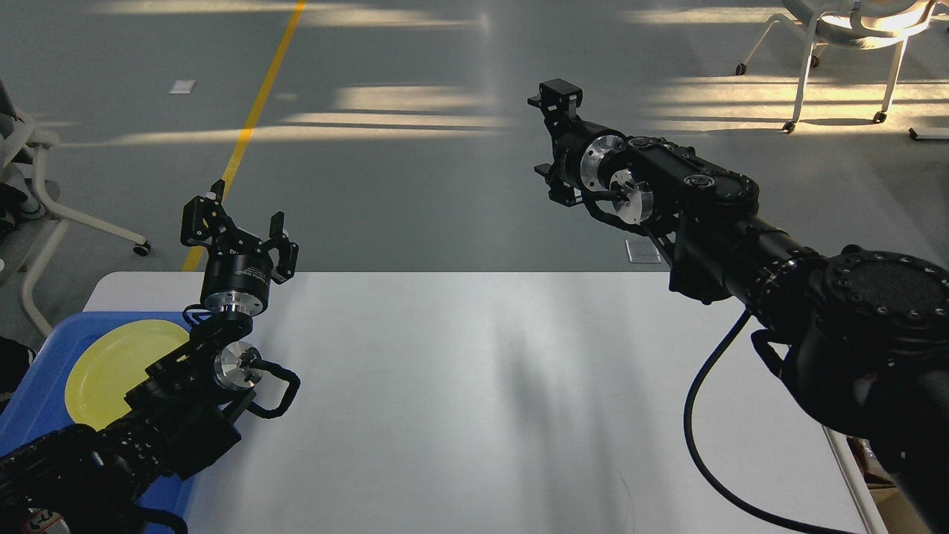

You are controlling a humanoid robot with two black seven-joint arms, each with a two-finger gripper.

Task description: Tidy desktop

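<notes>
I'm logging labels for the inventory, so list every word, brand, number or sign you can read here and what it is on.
None can be read.
Desktop, yellow plate, blue tray: no print visible.
Left hand and right hand: any markings too small and dark to read.

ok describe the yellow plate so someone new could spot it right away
Start at the wide white desktop and go to its near-left edge, where a blue tray sits. The yellow plate lies flat in it, partly hidden by the left arm; it is the only yellow, round thing there.
</notes>
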